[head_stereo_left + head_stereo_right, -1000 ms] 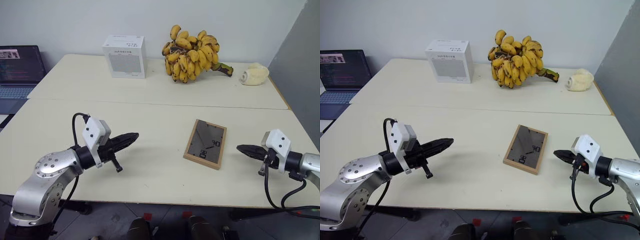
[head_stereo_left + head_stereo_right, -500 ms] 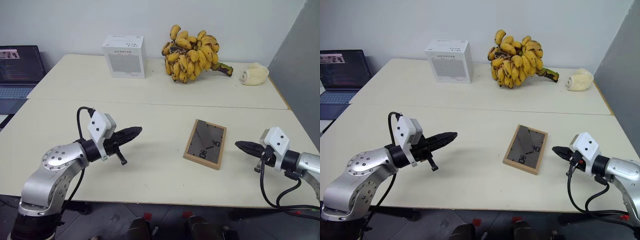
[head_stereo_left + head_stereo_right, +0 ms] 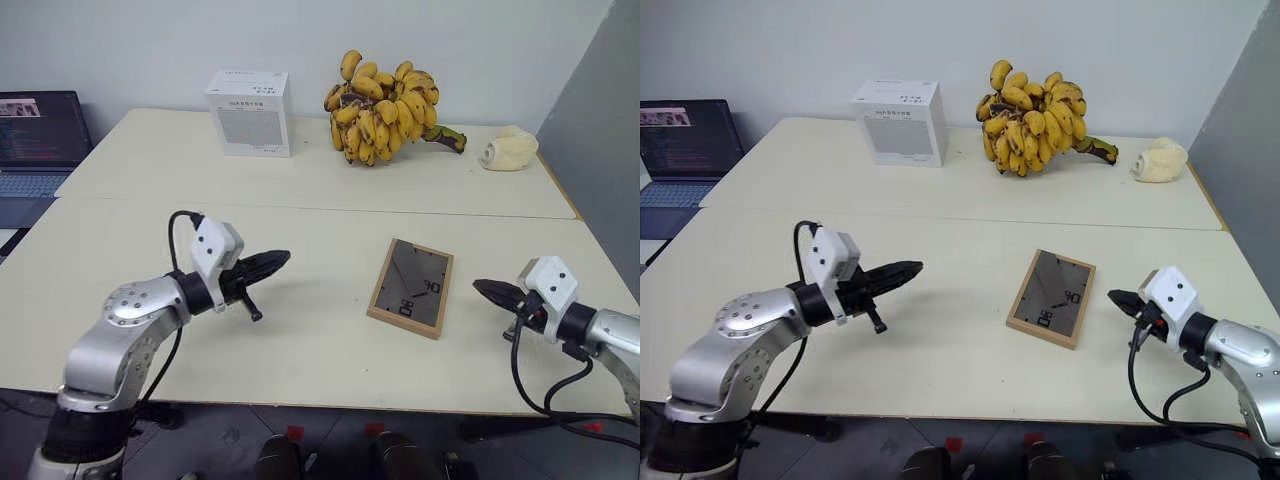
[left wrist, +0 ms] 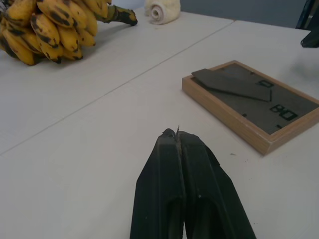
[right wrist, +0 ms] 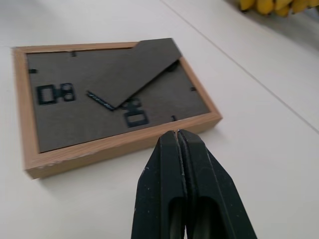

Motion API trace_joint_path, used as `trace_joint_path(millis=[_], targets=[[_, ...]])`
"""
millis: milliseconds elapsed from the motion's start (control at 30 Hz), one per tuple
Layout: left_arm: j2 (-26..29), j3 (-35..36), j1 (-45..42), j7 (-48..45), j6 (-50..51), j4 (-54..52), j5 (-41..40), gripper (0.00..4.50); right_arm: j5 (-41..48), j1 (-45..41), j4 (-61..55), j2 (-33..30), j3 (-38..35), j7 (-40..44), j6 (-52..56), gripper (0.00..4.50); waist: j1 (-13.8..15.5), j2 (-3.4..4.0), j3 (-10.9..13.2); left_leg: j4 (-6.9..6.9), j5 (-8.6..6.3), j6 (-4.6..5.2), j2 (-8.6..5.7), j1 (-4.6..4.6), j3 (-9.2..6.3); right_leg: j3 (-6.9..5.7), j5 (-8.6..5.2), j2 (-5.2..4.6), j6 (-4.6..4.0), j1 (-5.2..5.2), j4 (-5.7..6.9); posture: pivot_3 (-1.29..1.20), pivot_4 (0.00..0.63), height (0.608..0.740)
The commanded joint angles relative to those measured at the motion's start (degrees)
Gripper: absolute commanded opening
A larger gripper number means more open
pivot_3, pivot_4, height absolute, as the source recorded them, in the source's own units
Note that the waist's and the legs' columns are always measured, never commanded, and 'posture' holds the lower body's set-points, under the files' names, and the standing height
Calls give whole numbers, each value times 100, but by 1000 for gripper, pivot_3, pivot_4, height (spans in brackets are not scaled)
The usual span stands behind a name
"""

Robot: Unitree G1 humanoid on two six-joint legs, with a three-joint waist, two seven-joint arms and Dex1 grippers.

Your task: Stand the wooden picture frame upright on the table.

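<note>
The wooden picture frame (image 3: 410,287) is seen lying flat on the bench (image 3: 310,330), back side up, so that its dark grey-brown panel and the fold-out stand, folded down against the panel, are exposed. It is placed on the near half of the bench, right of the middle, and is turned slightly askew to the bench edge.

The left gripper (image 3: 283,259) is held above the bench well to the left of the frame, pointed toward it, with its black fingers (image 4: 179,149) pressed together and nothing between them. The right gripper (image 3: 479,287) is held near the frame's right edge, apart from it, and is likewise pointed toward it; its fingers (image 5: 175,144) are closed tip to tip and are empty. The right fingertips hang above the bench and do not rest on it.

Along the far side of the bench, a white box (image 3: 249,112), a large bunch of bananas (image 3: 385,95) and a pale rolled object, possibly a cloth (image 3: 508,148), are set in a row. A laptop (image 3: 38,140) is seen open beyond the left end of the bench.
</note>
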Motion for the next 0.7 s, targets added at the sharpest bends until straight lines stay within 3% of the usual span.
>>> trace_joint_path(millis=[33, 167, 433, 700], targets=[[-126, -438, -476, -127, -258, 547, 434, 24, -308, -204, 91, 133, 29, -411, -40, 40, 1, 0, 0, 0, 0, 0, 0, 0, 0, 0, 0, 1, 0, -1, 0, 0, 150, 740], [-642, -1232, -1387, -235, -826, 1873, 1217, 24, -825, -362, 251, 356, 189, -1019, 119, 40, 33, 1, 0, 3, 1, 1, -5, -2, -1, 0, 12, 0, -18, 1, 0, 0, 150, 740], [-1791, -1898, -2498, -684, -1650, 3766, 1802, 24, -1191, -434, 144, 698, 449, -1424, 292, 40, 103, 2, -1, 1, 1, 2, -6, -16, -2, -3, 13, 1, -19, -11, 3, 0, 150, 740], [-2268, -2213, -2747, -1332, -1608, 4203, 1968, 24, -1384, -558, 355, 986, 689, -1591, 197, 40, 81, 2, -1, 1, 1, 2, -6, -16, -1, -1, 13, 1, -19, -11, 5, 0, 150, 740]])
